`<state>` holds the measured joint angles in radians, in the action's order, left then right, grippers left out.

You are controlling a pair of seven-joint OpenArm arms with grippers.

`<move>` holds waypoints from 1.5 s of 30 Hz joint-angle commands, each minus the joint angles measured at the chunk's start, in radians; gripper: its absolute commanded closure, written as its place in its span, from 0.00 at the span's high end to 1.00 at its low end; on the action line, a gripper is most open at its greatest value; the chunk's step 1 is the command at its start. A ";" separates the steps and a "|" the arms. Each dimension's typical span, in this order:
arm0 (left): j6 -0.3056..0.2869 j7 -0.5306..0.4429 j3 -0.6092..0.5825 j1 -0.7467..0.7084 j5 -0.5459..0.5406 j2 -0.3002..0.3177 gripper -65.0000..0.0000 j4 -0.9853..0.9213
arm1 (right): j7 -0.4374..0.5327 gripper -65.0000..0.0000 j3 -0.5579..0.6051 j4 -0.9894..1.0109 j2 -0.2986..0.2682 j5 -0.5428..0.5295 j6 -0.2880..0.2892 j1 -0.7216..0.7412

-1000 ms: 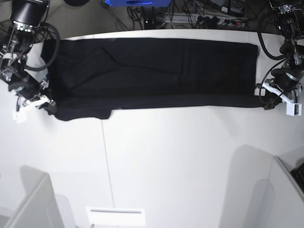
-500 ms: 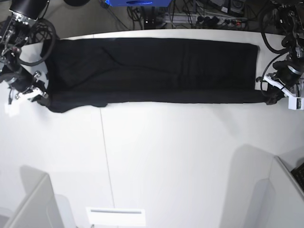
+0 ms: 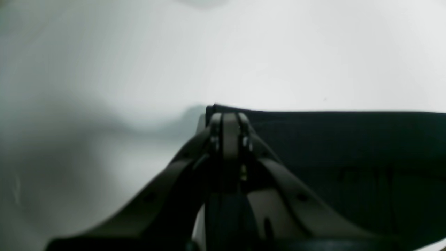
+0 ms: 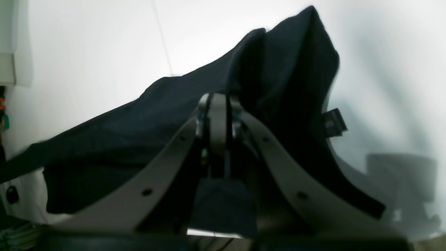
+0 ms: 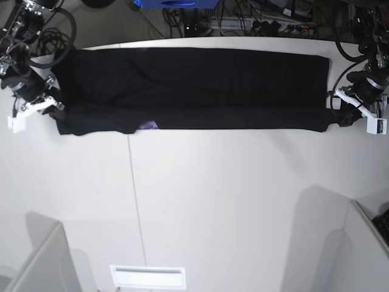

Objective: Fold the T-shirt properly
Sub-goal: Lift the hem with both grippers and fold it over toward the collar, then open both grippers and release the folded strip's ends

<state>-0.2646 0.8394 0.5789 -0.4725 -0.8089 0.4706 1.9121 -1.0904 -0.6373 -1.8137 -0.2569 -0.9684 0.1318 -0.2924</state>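
Note:
The black T-shirt lies stretched in a long band across the far part of the white table. A small purple patch of print peeks out at its near edge. My left gripper is at the cloth's right end, shut on the shirt's corner. In the left wrist view the left gripper has its jaws pressed together on the fabric edge. My right gripper is shut on the left end. In the right wrist view the right gripper pinches bunched cloth beside a small label.
Cables and a blue device sit behind the table's far edge. A thin seam runs down the tabletop. A white slotted piece lies at the near edge, with grey panels at the near left and right corners.
Both grippers have moved toward the far edge of the table, carrying the shirt's near edge with them. The cloth band has become narrower and straighter.

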 commanded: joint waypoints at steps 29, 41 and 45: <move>-0.002 -0.022 0.002 -0.053 0.001 0.020 0.00 0.013 | -0.081 0.00 -0.089 -0.099 0.069 -0.001 0.004 -0.107; -0.002 -0.022 0.010 -0.058 -0.002 0.018 0.41 0.016 | -0.073 0.37 -0.089 -0.100 0.092 0.171 0.004 -0.106; -0.002 -0.022 0.010 -0.053 -0.007 0.018 0.66 0.016 | -0.030 0.37 -0.089 -0.102 0.092 0.173 0.004 -0.107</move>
<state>-0.2653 0.8352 0.5755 -0.5293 -0.8024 0.4713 1.9118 -1.1324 -0.7181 -1.8980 -0.1486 -0.7841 0.1322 -0.3996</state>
